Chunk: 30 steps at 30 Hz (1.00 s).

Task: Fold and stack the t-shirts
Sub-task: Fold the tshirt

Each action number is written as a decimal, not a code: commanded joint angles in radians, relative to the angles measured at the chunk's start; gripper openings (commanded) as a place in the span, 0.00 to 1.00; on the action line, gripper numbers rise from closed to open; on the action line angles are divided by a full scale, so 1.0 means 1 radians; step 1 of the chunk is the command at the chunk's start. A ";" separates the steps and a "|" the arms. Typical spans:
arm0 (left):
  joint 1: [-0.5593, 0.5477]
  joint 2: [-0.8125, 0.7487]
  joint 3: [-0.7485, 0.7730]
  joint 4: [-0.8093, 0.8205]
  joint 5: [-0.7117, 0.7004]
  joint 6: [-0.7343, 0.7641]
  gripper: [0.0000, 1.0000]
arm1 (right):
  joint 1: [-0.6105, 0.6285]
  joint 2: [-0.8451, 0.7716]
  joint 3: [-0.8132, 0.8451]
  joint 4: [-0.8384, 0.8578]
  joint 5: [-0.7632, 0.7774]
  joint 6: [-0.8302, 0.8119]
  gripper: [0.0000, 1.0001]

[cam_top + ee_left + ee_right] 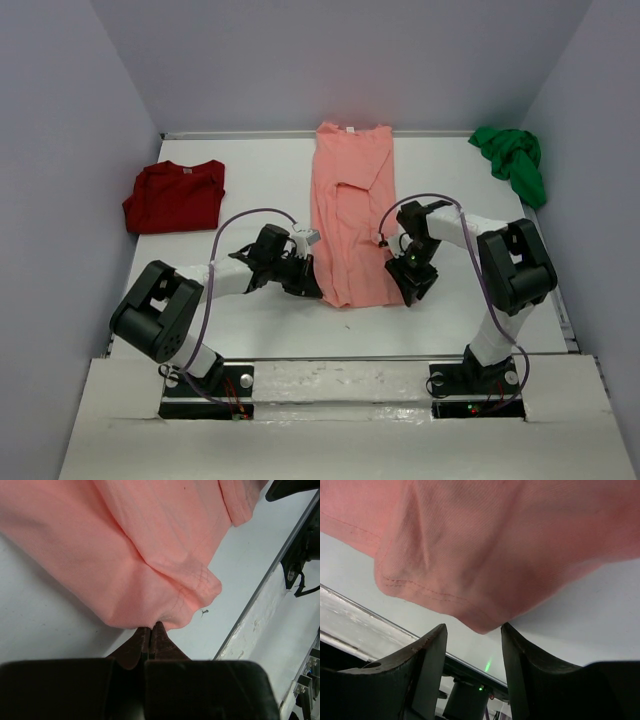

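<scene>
A salmon-pink t-shirt (350, 200) lies in a long strip down the middle of the white table (250, 325), sleeves folded in. My left gripper (318, 284) is at its near left corner, shut on the hem (165, 615); in the left wrist view the left gripper (151, 627) pinches the cloth between closed tips. My right gripper (406, 284) is at the near right corner. In the right wrist view the right gripper (474, 628) stands open, with the shirt's corner (482, 622) just at its tips. A dark red t-shirt (175, 195) lies folded at the left. A bright green t-shirt (512, 160) is bunched at the back right.
Grey walls (60, 150) close in the table on the left, back and right. The table's raised front rail (260, 607) runs close in front of both near corners. A small dark speck (204, 612) lies on the table near the hem.
</scene>
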 commanded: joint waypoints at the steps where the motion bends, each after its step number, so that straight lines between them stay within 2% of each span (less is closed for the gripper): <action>1: -0.004 -0.036 0.000 -0.005 0.007 0.018 0.00 | -0.007 0.008 0.035 -0.027 -0.039 -0.018 0.52; 4: -0.004 -0.038 0.002 -0.005 0.010 0.018 0.00 | -0.007 0.016 0.036 -0.027 -0.042 -0.020 0.49; 5: -0.004 -0.039 0.002 -0.007 0.010 0.018 0.00 | -0.007 0.017 0.036 -0.027 -0.042 -0.020 0.44; 6: -0.004 -0.042 0.002 -0.005 0.011 0.020 0.00 | -0.007 0.020 0.038 -0.025 -0.042 -0.020 0.35; 8: -0.004 -0.046 0.002 -0.007 0.011 0.021 0.00 | -0.007 0.022 0.039 -0.025 -0.042 -0.020 0.23; 9: -0.004 -0.049 0.003 -0.008 0.008 0.024 0.00 | -0.007 0.023 0.038 -0.025 -0.042 -0.020 0.14; 11: -0.004 -0.052 0.006 -0.016 0.013 0.028 0.00 | -0.007 0.024 0.038 -0.027 -0.042 -0.020 0.01; 20: -0.004 -0.101 0.039 -0.066 0.053 0.096 0.00 | -0.007 -0.059 0.036 -0.088 -0.032 -0.057 0.00; 30: 0.002 -0.181 0.092 -0.149 0.215 0.242 0.00 | -0.007 -0.197 0.078 -0.208 -0.024 -0.104 0.00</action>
